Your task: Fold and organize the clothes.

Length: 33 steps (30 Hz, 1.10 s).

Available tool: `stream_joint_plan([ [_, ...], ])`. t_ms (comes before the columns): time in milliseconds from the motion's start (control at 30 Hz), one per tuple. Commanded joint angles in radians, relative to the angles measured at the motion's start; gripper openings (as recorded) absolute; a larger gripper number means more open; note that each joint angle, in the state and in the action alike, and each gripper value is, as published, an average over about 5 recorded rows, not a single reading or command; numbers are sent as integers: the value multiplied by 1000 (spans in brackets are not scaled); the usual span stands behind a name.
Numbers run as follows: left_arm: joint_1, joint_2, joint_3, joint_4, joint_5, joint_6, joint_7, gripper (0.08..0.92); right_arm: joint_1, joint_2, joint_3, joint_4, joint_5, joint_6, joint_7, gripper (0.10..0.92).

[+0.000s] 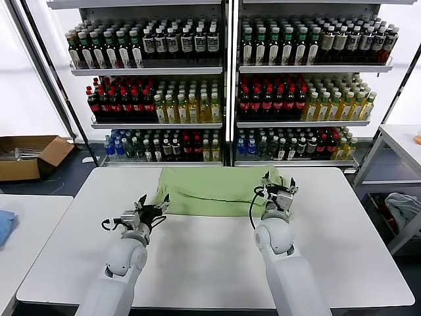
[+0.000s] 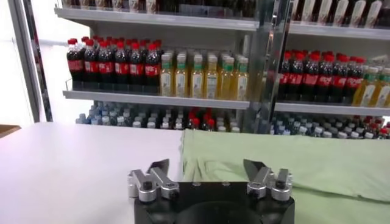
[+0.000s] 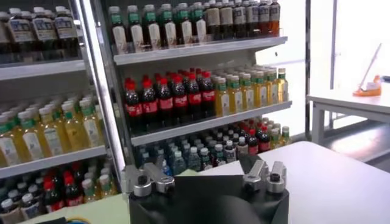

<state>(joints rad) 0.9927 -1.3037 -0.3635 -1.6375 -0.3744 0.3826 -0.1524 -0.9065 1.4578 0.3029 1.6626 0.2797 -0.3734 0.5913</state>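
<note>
A light green shirt (image 1: 214, 191) lies already folded into a wide rectangle at the centre of the head view, toward the far edge of the white worktop (image 1: 210, 263), with the graphic and collar hidden, so the fold seems partly done. The left gripper (image 1: 148, 212) sits at the lower left of the cloth, just beside its near left corner, jaws spread and holding nothing; its wrist view shows the shirt's edge (image 2: 274, 164) directly ahead between the open fingers, a placing that suits pinching that corner next. The right gripper (image 1: 279, 187) hovers at the cloth's right end, also released and empty, its wrist camera looking past the worktop to the bottle shelves (image 3: 201, 91). With both arms flanking the shirt, a joint grasp for another fold looks likely.
</note>
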Motion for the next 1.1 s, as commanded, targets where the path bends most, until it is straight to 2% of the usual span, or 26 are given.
stream_joint_plan([
  [33,48,5,-5,-53,13,26,-4,819,-97,-35,2,103,-31,-89,17,822],
  [333,55,25,-7,-53,21,53,7,823,-172,-86,54,121,-36,-200,-5,823],
  [867,3,25,12,63,39,50,16,823,-106,-74,35,5,-34,-205,-20,821],
  [1000,0,24,13,78,40,47,15,811,-97,-60,38,-17,-28,-204,-24,798],
  [1100,-1,24,13,84,40,47,15,758,-89,-51,42,-37,-20,-202,-32,753],
])
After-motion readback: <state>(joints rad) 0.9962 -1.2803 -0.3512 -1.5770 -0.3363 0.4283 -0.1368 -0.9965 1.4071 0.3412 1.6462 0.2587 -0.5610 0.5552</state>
